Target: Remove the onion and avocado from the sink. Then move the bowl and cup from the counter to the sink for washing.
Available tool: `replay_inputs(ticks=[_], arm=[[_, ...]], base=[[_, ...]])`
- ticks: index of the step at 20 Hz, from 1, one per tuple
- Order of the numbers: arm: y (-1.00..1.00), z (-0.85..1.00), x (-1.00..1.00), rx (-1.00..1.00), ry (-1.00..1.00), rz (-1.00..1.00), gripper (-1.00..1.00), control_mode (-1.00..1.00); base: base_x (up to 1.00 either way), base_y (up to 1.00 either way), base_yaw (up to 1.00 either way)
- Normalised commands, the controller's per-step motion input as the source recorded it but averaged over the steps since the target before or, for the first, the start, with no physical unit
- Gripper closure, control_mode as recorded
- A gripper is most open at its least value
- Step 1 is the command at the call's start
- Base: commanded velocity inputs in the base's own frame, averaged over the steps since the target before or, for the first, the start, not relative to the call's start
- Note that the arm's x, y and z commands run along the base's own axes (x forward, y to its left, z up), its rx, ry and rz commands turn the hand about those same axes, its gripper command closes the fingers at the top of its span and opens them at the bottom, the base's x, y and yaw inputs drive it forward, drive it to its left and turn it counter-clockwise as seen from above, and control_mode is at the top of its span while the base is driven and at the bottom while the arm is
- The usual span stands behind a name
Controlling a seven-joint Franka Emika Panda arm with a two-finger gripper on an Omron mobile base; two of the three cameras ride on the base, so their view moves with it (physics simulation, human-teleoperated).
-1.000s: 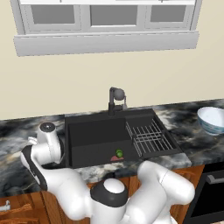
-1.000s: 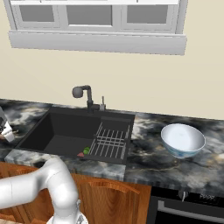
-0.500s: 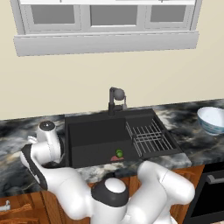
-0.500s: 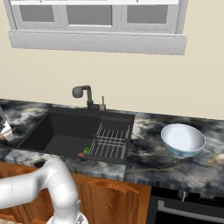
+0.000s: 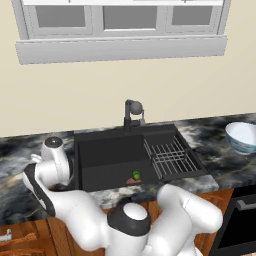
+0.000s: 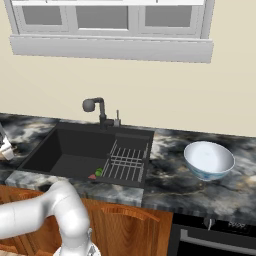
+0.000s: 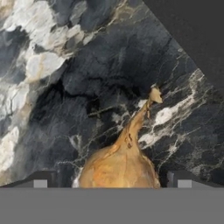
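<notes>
Tan-orange onion [image 7: 124,164] with pointed stem tail: on the black, grey and white marbled stone counter [image 7: 65,87], near the black recessed sink [image 5: 112,155] edge, between the gripper [image 7: 111,179] fingertips [image 7: 40,180], which stand wide apart. Dark green avocado [image 5: 135,175]: sink floor, front edge. Pale blue-rimmed bowl [image 6: 209,159]: counter, right of sink, open stone around.

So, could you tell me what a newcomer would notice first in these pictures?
Probably the tan-orange onion with its pointed stem tail, lying on the black, grey and white marbled stone counter between the open tool's tips. Next, the large black recessed sink with a small green item by its front wall, and the wide white bowl right of it.
</notes>
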Motion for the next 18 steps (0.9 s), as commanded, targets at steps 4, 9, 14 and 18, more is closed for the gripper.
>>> replay_inputs(ticks=[4, 9, 14, 18], arm=[[-0.03, 0.15, -0.04, 0.00, 0.00, 0.00, -1.00, -1.00], [-0.06, 0.15, -0.05, 0.00, 0.00, 0.00, -1.00, -1.00], [-0.10, 0.16, -0.05, 0.00, 0.00, 0.00, -1.00, -1.00], [-0.11, 0.18, -0.05, 0.00, 0.00, 0.00, -1.00, -1.00]], base=[[0.00, 0.00, 0.00], [0.00, 0.00, 0.00], [0.00, 0.00, 0.00], [0.00, 0.00, 0.00]])
